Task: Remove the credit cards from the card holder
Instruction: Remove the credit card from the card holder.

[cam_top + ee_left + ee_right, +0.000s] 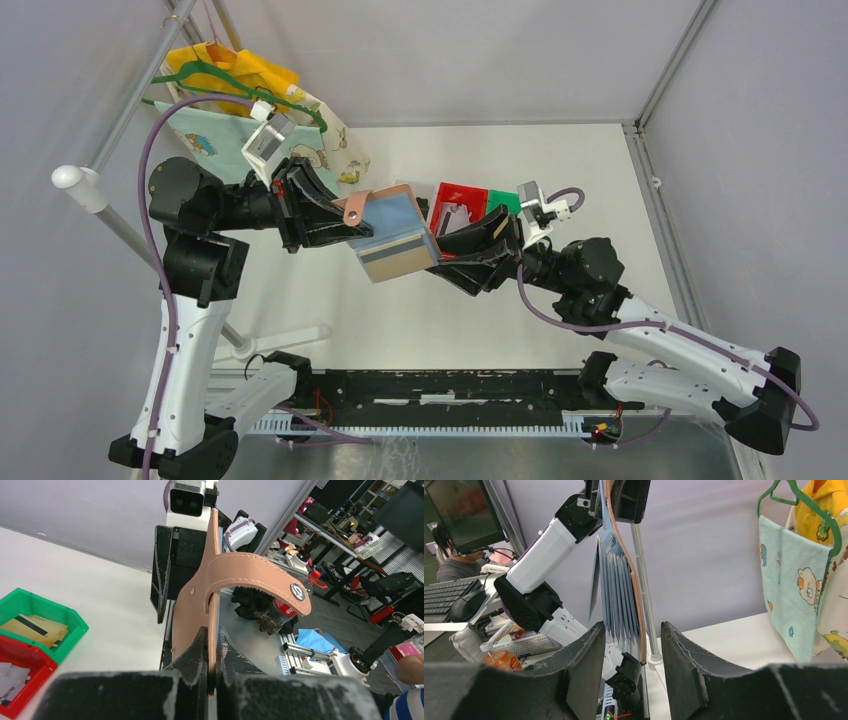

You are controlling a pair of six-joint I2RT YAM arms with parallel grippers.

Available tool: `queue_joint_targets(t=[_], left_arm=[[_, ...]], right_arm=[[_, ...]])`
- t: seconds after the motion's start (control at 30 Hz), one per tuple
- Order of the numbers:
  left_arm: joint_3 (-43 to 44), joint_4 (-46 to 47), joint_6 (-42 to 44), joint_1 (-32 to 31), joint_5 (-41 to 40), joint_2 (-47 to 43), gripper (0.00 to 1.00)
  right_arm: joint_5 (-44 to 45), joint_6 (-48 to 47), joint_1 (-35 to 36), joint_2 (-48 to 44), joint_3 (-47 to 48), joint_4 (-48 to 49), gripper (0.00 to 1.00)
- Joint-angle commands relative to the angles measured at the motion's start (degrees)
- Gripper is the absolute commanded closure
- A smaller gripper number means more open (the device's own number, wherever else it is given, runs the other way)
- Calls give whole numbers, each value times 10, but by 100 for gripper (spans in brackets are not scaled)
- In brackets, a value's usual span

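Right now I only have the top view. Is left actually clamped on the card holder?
Observer: Yes. The left wrist view shows the left gripper shut on the brown cover of the card holder.
Operator: Right closed on anything?
Observer: No. Its own camera shows the right gripper open, with the blue pockets hanging in line with the gap.
Operator: Cards in the green bin?
Observer: Yes. The green bin holds tan cards, one with a dark stripe.

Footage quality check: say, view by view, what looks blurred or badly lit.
Top view: even light, sharp, faint shadows on the table. Left wrist: left fingers soft up close, holder sharp. Right wrist: right fingers soft, pockets crisp.
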Motion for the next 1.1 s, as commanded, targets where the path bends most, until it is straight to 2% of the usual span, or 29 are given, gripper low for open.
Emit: queue_joint_targets(t=[0.0, 0.23, 0.47, 0.6, 0.8, 1.07], left_arm=[[28, 21, -31, 2, 6, -11, 98], [22, 5, -12, 2, 2, -13, 98], [18, -25, 23, 2, -2, -12, 98], [11, -38, 36, 2, -1, -14, 98], [-3, -50, 45, 2, 2, -22, 98], [-17, -68, 58, 2, 6, -31, 98]], right_arm=[[21, 20, -1, 2, 22, 41, 50], [-21, 62, -1, 24, 22, 84, 40], [-43, 65, 3, 43, 50, 72, 29], [-35, 46, 4, 56, 86, 33, 24], [-29, 25, 3, 85, 132, -15, 19], [-39, 20, 8, 111, 159, 1, 19]])
